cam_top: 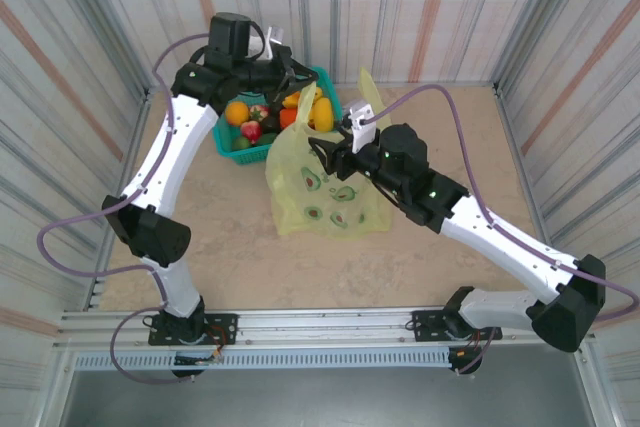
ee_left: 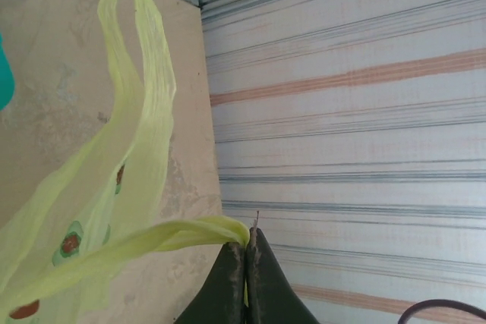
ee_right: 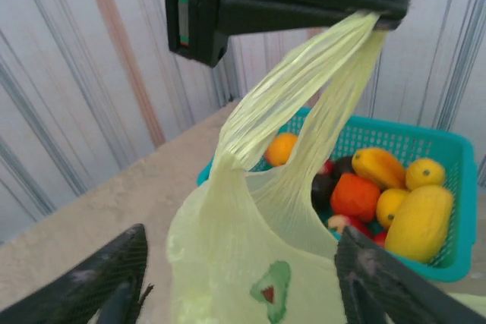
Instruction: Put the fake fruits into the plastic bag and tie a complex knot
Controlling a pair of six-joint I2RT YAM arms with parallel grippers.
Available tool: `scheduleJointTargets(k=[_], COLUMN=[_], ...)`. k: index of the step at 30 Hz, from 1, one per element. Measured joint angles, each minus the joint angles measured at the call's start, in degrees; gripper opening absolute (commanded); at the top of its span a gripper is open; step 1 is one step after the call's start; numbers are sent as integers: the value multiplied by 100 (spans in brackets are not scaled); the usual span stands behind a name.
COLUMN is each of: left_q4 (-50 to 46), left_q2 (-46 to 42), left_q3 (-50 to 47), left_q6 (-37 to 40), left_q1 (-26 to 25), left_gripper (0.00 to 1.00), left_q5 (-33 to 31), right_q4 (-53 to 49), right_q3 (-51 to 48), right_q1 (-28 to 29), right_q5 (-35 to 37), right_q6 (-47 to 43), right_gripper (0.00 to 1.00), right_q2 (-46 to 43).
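Bag held up, no fruit packed.
Your left gripper (ee_left: 247,240) pinches one handle of the plastic bag (cam_top: 322,185) beside the teal basket (ee_right: 456,158); your right gripper (ee_right: 243,286) gapes wide around it. The fake fruits (ee_right: 353,195) lie in the basket; loading and knotting remain.

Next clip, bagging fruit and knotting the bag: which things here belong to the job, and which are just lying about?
Job: plastic bag; its handle, pinched in the shut left claw; fake fruits in the teal basket; right claw, open at the bag.
Just there: teal basket; table; striped walls.
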Motion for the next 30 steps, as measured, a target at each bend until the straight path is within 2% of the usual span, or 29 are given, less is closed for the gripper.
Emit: scheduleJointTargets(k=[3,6,11,15,20,24,26,30], left_q4=[-527,-1095,-1694,-1967,-1965,-1947,-1937,-1895], left_q2=[-90,-511,-1696,-2691,-3268,-3281,-3254,-3248], left_q3=[518,603,44,-807,-1596,-1893,-1926,-1926], left_q6=[479,903,1226,1226,1147,1088,1088,1091], left_q1=[94,203,415,809,1508,1781,1794,1797], left_gripper=[0,0,0,0,0,0,0,0], left_q5=[-197,-549,-1150,-1423,-1443,-1377,-1340,-1250], right_q4=[-640,-1014,-1357,-1864,-2485,-3287,-3661,-4168], right_q3=[986,1930,2234,2575,3095,4275,4962,5724], right_q1=[-55,-280,-1187,-2127,-2747,-2870,-2824,-2662], right_q5=[109,260,356,-48,-772,-1161,-1274,-1392], right_q6=[96,243,1082,1993,2470,2494,2468,2400], right_gripper=[71,68,68,74,79,79,76,71], right_q2=[98,282,638,1698,3464,5080,5676,6199])
